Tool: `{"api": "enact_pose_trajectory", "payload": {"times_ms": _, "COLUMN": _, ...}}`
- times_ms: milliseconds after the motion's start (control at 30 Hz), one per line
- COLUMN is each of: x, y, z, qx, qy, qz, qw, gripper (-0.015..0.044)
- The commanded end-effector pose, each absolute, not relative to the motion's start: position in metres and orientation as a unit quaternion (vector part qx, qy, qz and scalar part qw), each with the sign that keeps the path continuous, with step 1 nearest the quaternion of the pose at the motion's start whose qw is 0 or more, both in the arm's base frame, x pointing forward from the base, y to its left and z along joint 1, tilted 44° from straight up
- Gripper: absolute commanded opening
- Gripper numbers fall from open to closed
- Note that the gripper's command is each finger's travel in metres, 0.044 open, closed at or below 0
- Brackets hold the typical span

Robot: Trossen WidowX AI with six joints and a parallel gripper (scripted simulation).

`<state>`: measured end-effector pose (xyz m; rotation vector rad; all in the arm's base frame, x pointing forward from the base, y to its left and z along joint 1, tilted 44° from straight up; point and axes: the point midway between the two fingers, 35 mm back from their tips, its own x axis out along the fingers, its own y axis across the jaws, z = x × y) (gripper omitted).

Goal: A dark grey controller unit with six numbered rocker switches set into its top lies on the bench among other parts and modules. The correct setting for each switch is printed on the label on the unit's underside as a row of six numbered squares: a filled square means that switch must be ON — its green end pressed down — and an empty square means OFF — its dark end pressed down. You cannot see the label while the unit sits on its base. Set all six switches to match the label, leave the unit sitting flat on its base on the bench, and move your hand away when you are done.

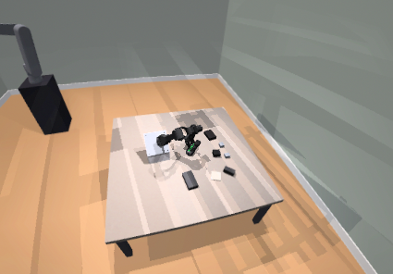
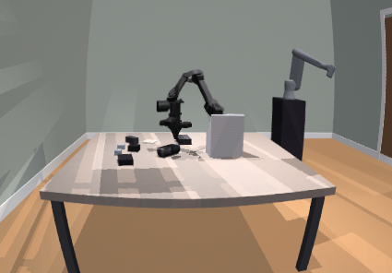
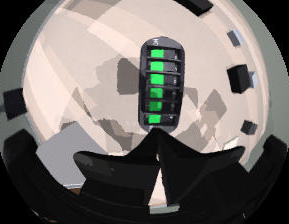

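The dark grey controller unit (image 1: pixel 192 149) (image 2: pixel 168 150) (image 3: pixel 162 85) lies on the bench with its switch side up. In the wrist view its six rockers run in a column, each with a green end on the left, the side of the ON mark, and a dark end on the right. The fourth and fifth green ends look darker; which ends are pressed down I cannot tell for certain. The label underneath is hidden. My gripper (image 2: pixel 176 137) (image 3: pixel 155 131) is shut and empty, its tips pointing down. In the wrist view they appear at the unit's near end; contact is unclear.
A pale box (image 1: pixel 156 143) (image 2: pixel 227 136) (image 3: pixel 70 155) stands under the arm's base. A long dark block (image 1: pixel 190 180) (image 2: pixel 184 139), black blocks (image 1: pixel 210 134) (image 1: pixel 216 153) (image 1: pixel 228 170), small pale-blue cubes (image 1: pixel 221 145) (image 1: pixel 227 155) and a cream card (image 1: pixel 215 176) lie around the unit.
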<state>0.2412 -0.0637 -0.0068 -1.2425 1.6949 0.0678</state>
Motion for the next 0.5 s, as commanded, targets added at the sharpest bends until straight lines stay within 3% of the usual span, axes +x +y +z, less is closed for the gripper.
{"api": "enact_pose_trajectory", "payload": {"times_ms": 0, "x": 0.239, "y": -0.064, "z": -0.006, "qx": -0.516, "qy": 0.695, "qz": 0.022, "qw": 0.5, "gripper": 0.0}}
{"api": "enact_pose_trajectory", "payload": {"times_ms": 467, "x": 0.241, "y": -0.079, "z": -0.023, "qx": -0.516, "qy": 0.695, "qz": 0.022, "qw": 0.5, "gripper": 0.0}}
